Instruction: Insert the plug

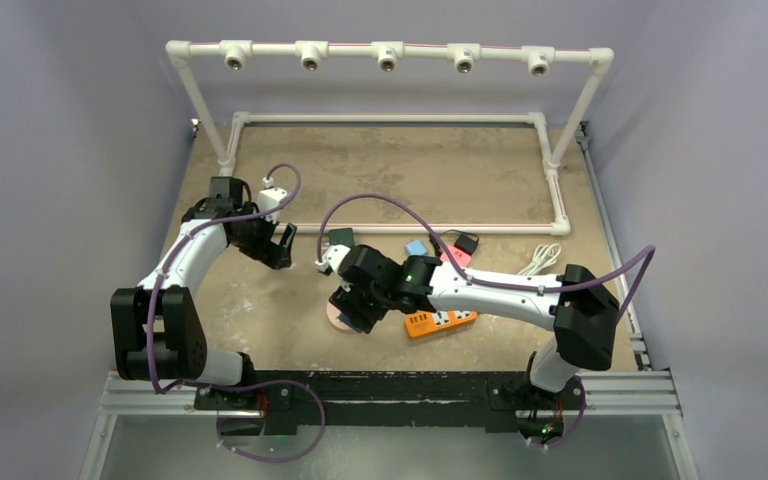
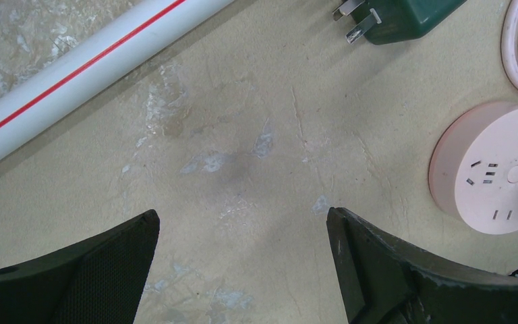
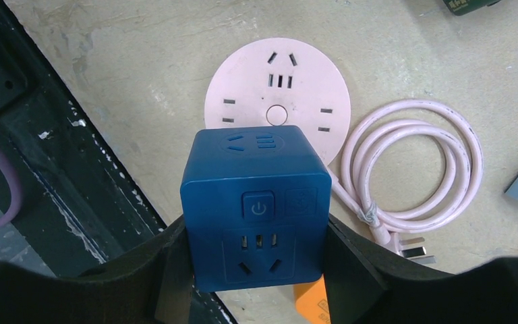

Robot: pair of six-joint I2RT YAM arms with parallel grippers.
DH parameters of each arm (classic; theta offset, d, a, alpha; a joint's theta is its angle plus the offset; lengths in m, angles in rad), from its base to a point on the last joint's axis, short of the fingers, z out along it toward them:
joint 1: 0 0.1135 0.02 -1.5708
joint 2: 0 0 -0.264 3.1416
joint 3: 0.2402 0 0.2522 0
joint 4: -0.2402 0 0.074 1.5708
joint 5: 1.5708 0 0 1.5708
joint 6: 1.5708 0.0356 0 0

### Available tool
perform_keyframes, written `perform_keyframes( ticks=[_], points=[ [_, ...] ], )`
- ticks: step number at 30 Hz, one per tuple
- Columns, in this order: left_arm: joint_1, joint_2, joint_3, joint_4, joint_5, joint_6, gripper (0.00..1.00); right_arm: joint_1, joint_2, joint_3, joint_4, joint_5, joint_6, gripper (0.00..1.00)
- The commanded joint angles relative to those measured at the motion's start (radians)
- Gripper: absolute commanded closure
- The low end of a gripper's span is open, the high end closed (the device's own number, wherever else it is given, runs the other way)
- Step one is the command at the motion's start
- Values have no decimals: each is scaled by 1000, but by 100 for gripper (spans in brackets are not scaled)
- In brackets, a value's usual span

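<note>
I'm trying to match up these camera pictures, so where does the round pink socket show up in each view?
Top external: round pink socket peeks out beneath the right claw, mid-table.
Left wrist: at the right edge, partly cut off.
Right wrist: upper centre, just beyond the blue cube.
Shared landmark: the coiled pink cable beside it in both wrist views.

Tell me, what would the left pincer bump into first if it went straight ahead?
Probably just the bare table: the left pincer is open over it. The pink round socket sits off to one side.
</note>
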Motion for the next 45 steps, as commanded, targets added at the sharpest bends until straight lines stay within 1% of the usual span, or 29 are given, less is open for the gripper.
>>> perform_keyframes(
  ticks=[1,22,45],
  points=[
    [12,-25,21,2,0,13,6,-4,-20,-9,48,6,-13,100],
    [14,-25,19,0,-1,17,6,-4,-5,-39,80,78,-52,100],
    [18,-27,21,0,-4,24,6,-5,19,-44,67,73,-53,100]
  ],
)
